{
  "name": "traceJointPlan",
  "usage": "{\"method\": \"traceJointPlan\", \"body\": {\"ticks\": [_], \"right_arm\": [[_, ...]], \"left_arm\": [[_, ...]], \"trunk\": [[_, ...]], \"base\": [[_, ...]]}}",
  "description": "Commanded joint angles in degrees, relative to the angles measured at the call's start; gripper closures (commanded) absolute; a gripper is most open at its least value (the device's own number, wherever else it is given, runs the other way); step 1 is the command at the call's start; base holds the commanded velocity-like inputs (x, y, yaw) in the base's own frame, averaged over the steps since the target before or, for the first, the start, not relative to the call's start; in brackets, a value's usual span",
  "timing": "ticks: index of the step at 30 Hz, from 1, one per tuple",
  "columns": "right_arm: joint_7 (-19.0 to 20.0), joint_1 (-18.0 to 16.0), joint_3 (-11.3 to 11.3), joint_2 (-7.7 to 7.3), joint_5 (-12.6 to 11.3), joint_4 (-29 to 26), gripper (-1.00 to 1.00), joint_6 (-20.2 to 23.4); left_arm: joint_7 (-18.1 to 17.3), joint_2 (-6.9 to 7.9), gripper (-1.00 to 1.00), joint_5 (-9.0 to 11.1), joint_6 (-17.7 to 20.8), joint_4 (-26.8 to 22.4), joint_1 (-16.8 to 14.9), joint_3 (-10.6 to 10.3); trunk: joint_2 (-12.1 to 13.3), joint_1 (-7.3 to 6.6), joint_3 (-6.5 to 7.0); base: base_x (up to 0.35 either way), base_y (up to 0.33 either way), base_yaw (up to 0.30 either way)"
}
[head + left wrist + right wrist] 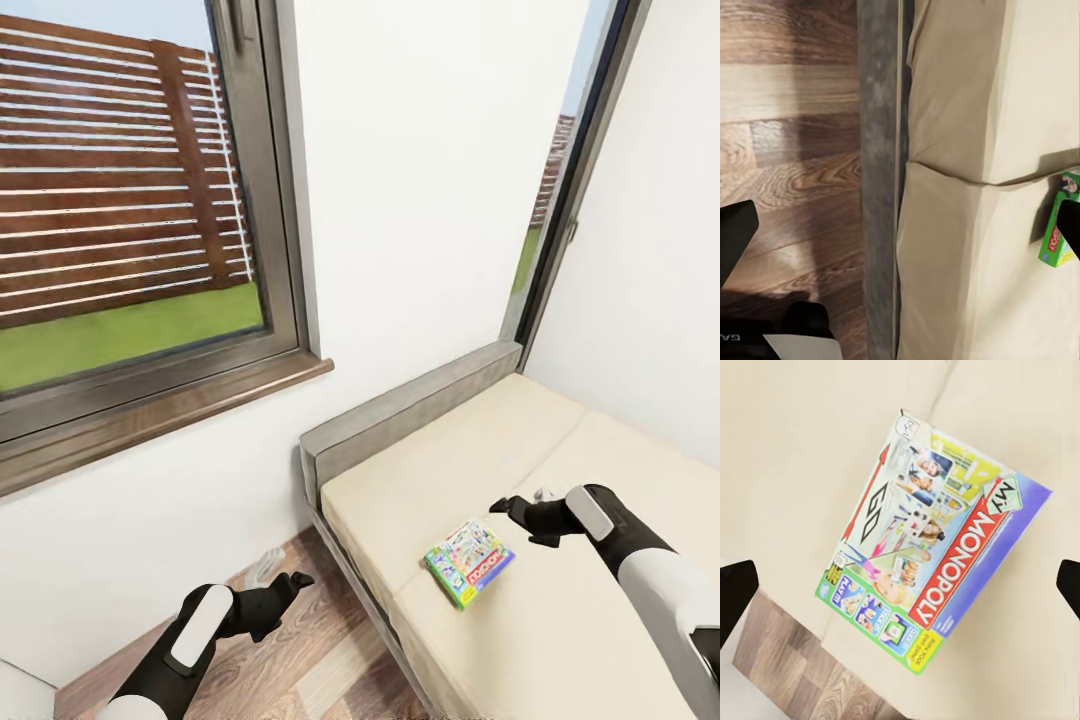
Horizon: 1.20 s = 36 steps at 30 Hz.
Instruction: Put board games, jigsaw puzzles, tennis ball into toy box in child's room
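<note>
Flat on the beige-sheeted bed (480, 640) with its dark grey frame, near its left edge, a green-edged printed Monopoly board game box (469, 562) is seen. Just right of it the right claw (512, 509) is held spread wide and empty. Over the wood-plank floor (300, 660), the left claw (287, 580) is held, empty; its opening cannot be told.

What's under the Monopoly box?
The Monopoly box lies flat on the bed, on its beige sheet. The spot directly beneath is covered, so anything there can't be seen.
</note>
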Motion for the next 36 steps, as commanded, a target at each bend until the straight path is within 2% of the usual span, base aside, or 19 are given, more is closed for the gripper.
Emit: {"method": "traceJointPlan", "body": {"ticks": [1,17,36], "right_arm": [[0.01,-0.03,0.28,-0.06,-0.14,-0.05,-1.00,0.15],[-0.48,-0.05,0.00,-0.70,-0.16,-0.05,-1.00,-0.25],[-0.48,0.04,0.02,-0.53,-0.04,0.04,-1.00,0.43]], "left_arm": [[0.54,0.01,-1.00,0.62,0.11,-0.09,-0.02,-0.06],[0.53,0.01,-1.00,0.64,0.09,-0.09,-0.02,-0.06],[0.56,0.01,-1.00,0.65,0.09,-0.14,-0.02,-0.06]], "trunk": [[-0.45,0.22,-0.34],[-6.87,3.74,-4.71],[-6.87,3.74,-6.21]], "base": [[0.000,0.000,0.000],[0.000,0.000,0.000],[0.000,0.000,0.000]]}}
